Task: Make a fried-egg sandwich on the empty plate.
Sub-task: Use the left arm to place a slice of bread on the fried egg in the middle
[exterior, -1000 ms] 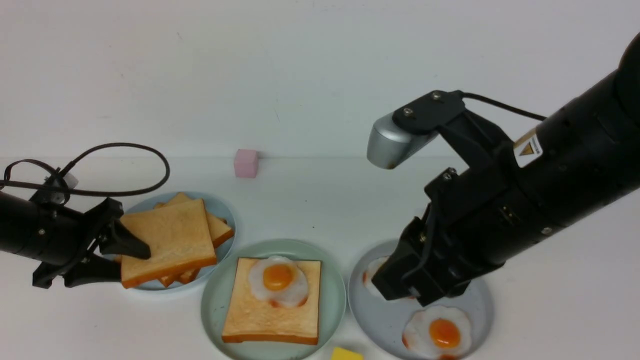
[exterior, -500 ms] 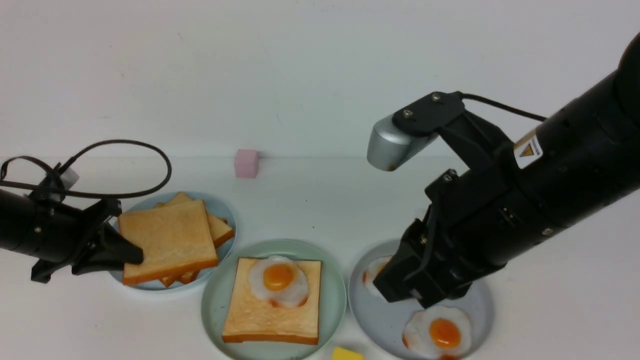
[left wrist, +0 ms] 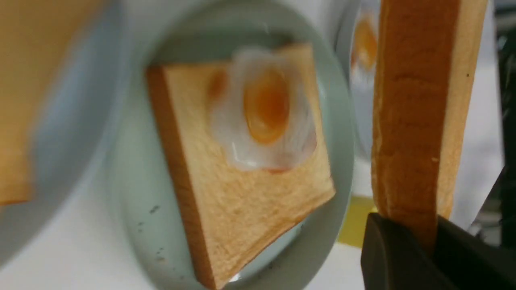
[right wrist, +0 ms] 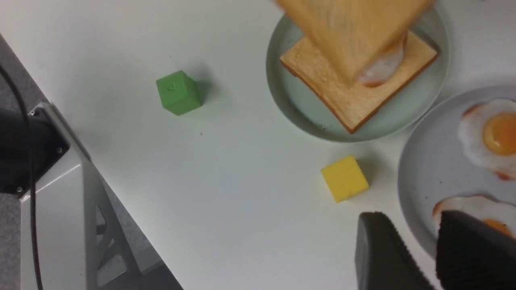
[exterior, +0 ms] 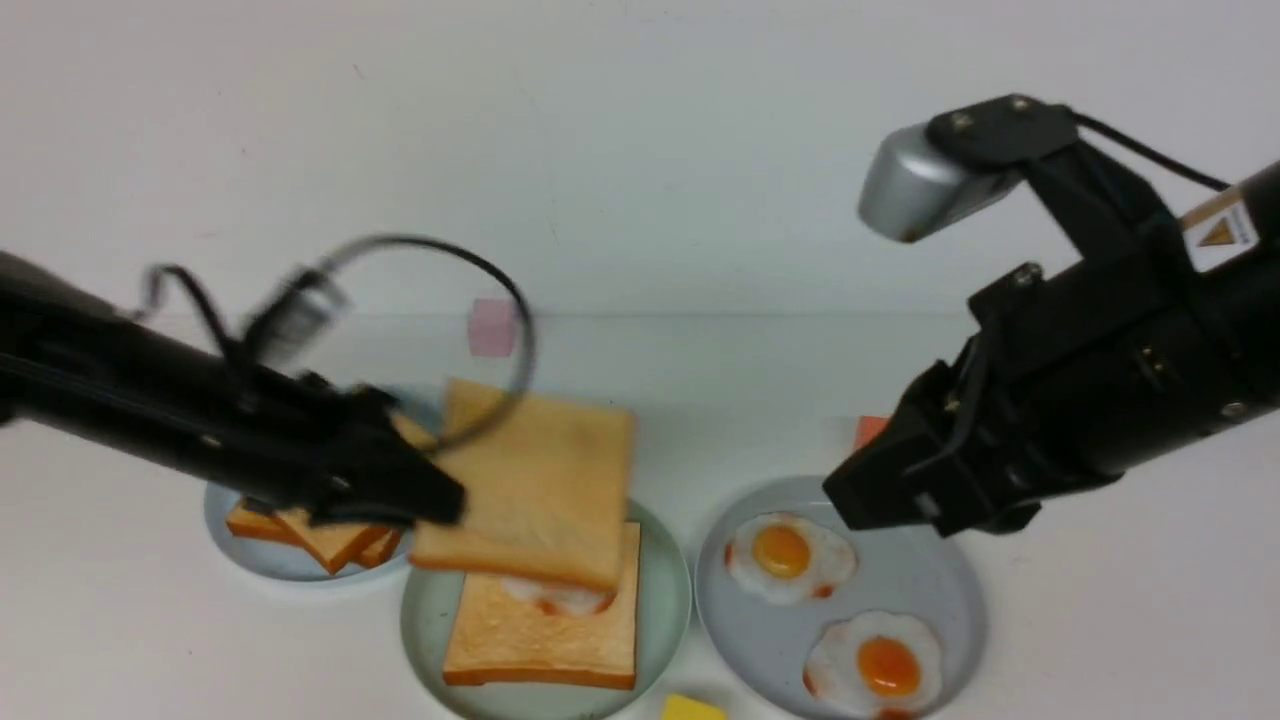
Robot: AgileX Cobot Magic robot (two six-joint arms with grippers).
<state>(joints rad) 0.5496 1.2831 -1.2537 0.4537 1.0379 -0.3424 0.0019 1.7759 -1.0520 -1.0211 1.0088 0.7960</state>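
White worktop and a pale bare wall fill the front view. We see the left hand, blurred, clamped on one edge of the top slice. That slice hangs tilted over the mint-green plate. On the plate lies the half-built sandwich: one flat toast slice with a fried egg peeking out from under the carried slice. Beyond the left arm, the loose toast pile sits on a pale blue plate. The right hand hangs above the far side of the grey-blue plate, clear of the two spare eggs

From the left wrist we look along the top slice edge-on, its crust pinched between the fingers; it is not touching the egg

From the right wrist, that hand's fingers stand slightly apart with nothing between them, and a yellow cube lies near the mint-green plate

We judge that the capping step is in hand. Next, the slice must be levelled, squared with the lower slice and released low, so the egg does not shift
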